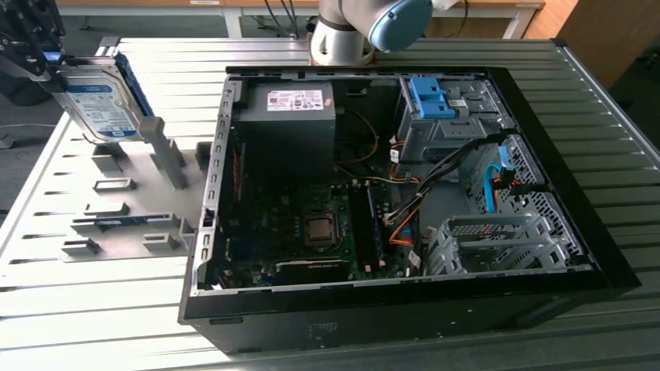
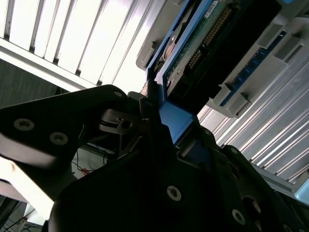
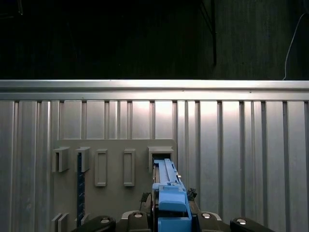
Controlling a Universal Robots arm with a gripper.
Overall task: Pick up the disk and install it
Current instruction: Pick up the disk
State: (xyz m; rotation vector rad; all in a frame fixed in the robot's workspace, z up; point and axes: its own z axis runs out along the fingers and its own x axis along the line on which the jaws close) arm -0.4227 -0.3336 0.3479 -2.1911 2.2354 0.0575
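The disk [image 1: 98, 104] is a silver drive with a white-and-blue label in a blue frame. It is held tilted at the exterior view's far left, above the grey fixture plate [image 1: 124, 232]. My gripper [image 1: 54, 63] is shut on its upper end. In the second wrist view the black fingers [image 2: 149, 111] clamp the blue frame, and the disk's green circuit side [image 2: 193, 53] faces the camera. In the first wrist view the frame's blue edge [image 3: 169, 191] runs out from the gripper [image 3: 170, 215] toward a slot holder [image 3: 161, 153] on the plate. Whether its lower end touches the holder is unclear.
An open black computer case [image 1: 577, 232] lies on the slatted metal table [image 1: 103, 325], with a motherboard, cables and a dark power supply [image 1: 294, 124]. A grey drive cage [image 1: 495, 239] sits inside, and a blue clip [image 1: 431, 97] lies in another bay. Upright posts [image 1: 165, 154] stand on the plate.
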